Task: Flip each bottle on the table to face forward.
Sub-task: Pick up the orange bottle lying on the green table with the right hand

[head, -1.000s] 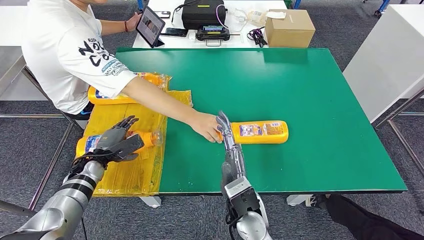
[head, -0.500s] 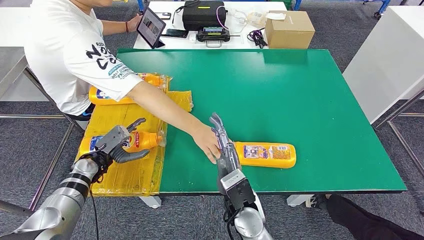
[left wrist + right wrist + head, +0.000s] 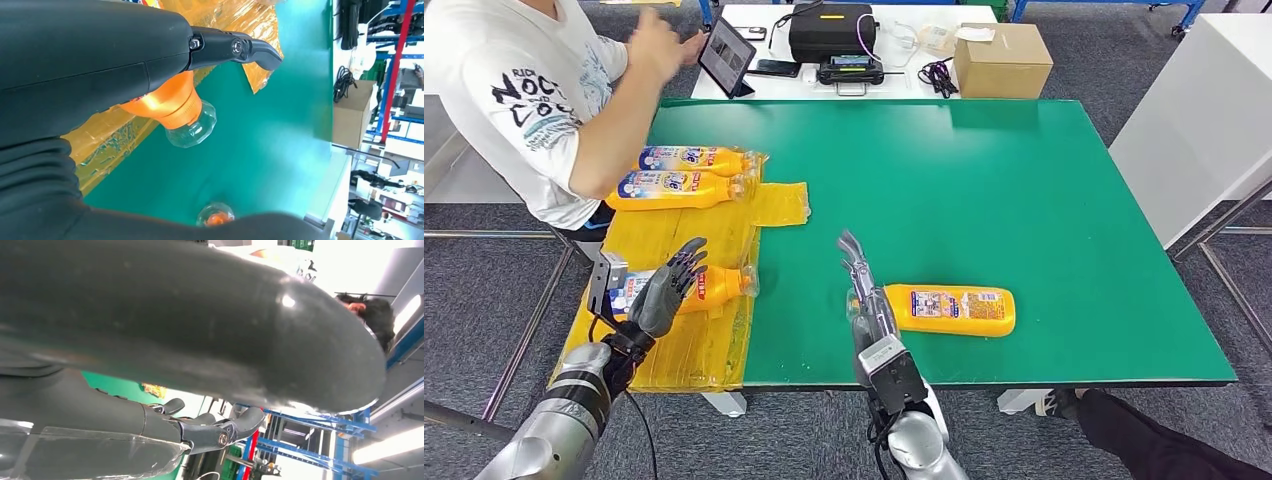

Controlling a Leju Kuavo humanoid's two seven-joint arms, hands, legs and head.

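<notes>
Since half a second ago, the person (image 3: 534,90) has pulled the arm back from the middle of the green table (image 3: 1024,180) and now raises a hand (image 3: 652,42) near the tablet (image 3: 724,52) beyond the far edge; two bottles (image 3: 679,173) that the arm was covering now lie in plain sight. Our left hand (image 3: 669,290) has turned: its fingers (image 3: 689,258) now point up and away from us, spread apart and holding nothing, poised over the bottle on the sheet (image 3: 714,285). That bottle lies on its side on the yellow plastic sheet (image 3: 684,350) at the table's left edge, its clear cap toward the green surface. In the left wrist view we see the orange neck and clear cap (image 3: 187,120) just beyond our index finger.

Our right hand (image 3: 864,290) stands edge-on near the table's near edge, fingers straight and close together, pointing toward the far edge. It sits at the cap end of the bottle on the table (image 3: 952,309), which lies on its side close to the near edge with its printed label facing up. We cannot tell whether the hand touches that bottle. In the right wrist view we see dark fingertips (image 3: 220,432) stretched out beside something clear.

The two other bottles lie side by side at the far end of the yellow sheet, labels up, near the person.
</notes>
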